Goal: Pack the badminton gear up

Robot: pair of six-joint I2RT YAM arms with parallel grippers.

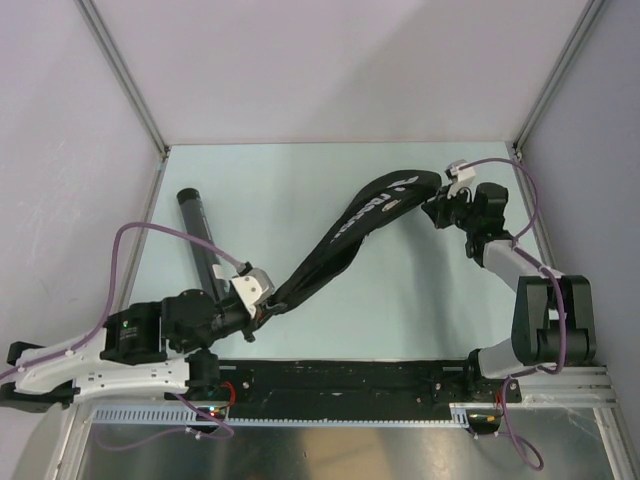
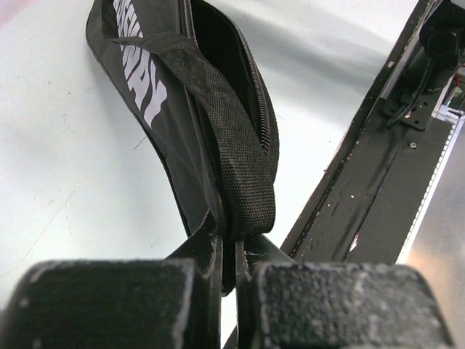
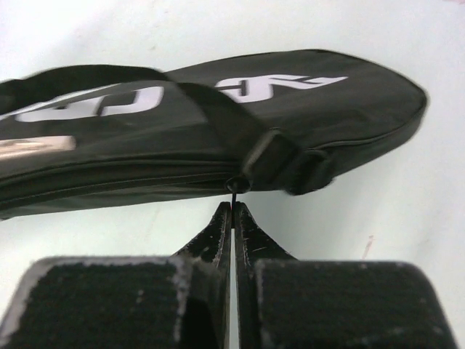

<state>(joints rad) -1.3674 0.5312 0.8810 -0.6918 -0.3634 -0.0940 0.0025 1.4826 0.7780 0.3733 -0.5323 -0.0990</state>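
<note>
The black racquet-shaped bag with white lettering is held diagonally above the table, its wide end at the back right. My left gripper is shut on the bag's narrow end, pinching its fabric beside the woven strap. My right gripper is shut on the thin zipper pull at the bag's wide end. The black cylindrical tube lies at the left, behind my left arm. A silver strip shows at the bag's left edge in the right wrist view. No racquets or shuttlecocks are otherwise in view.
A black rail with the arm bases runs along the near edge, also in the left wrist view. Grey walls with metal frame posts enclose the pale table at the back and sides. Purple cables loop from both arms.
</note>
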